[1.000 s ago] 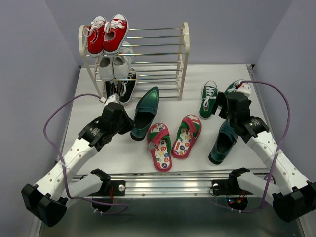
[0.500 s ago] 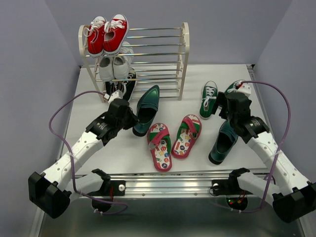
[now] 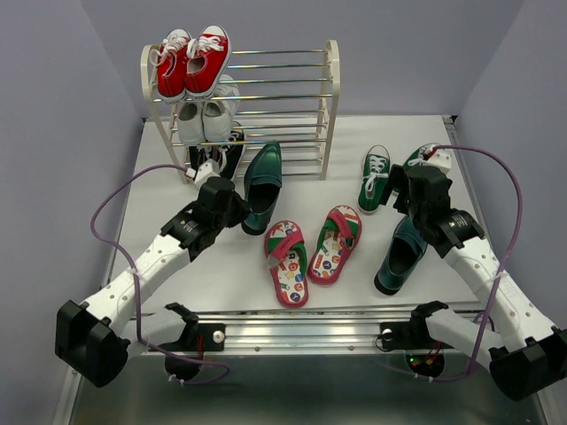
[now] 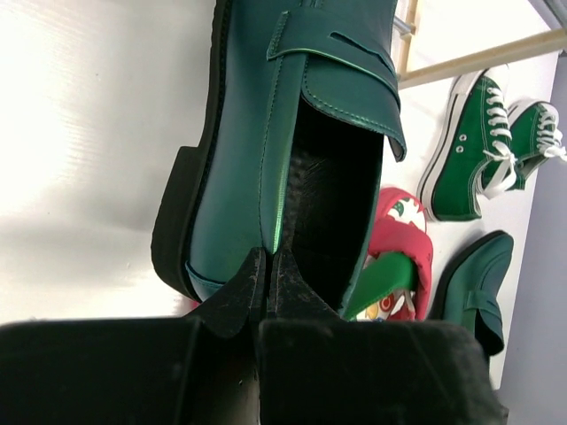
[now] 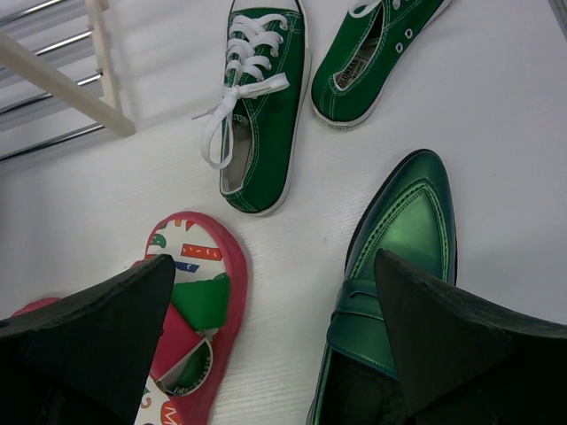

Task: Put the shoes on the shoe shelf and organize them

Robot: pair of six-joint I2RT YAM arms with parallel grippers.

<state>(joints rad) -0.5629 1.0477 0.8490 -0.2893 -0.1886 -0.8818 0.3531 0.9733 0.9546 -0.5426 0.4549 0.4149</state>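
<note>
Shoes: held slip-on (image 3: 263,181), dark teal, lies at 10 o'clock from the middle of the worktop (image 3: 239,274). Its toe points to 12 o'clock, tip just short of the bottom tier of the shoe shelf (image 3: 330,106). Left gripper (image 4: 266,266) is clamped tight on the heel rim, one finger inside the shoe and one outside. Can't tell if the sole touches the worktop.

Second slip-on (image 3: 400,255) lies at 4 o'clock, toe toward 1 o'clock. Right gripper (image 5: 273,266) hangs over its toe end, jaws spread wide, gripping nothing.

Red flip-flops (image 3: 310,252) lie side by side at 6 o'clock, between the two slip-ons.

Green sneakers (image 5: 266,106) are at 2 o'clock, just right of the shelf's side frame, toes toward 12 o'clock. In the top view one is partly hidden behind the right arm.

Shoe shelf stands at 11 o'clock by the far edge. At its left end: red sneakers (image 3: 190,62) on the top tier, white sneakers (image 3: 205,115) on the middle, black sneakers (image 3: 221,155) on the bottom.
</note>
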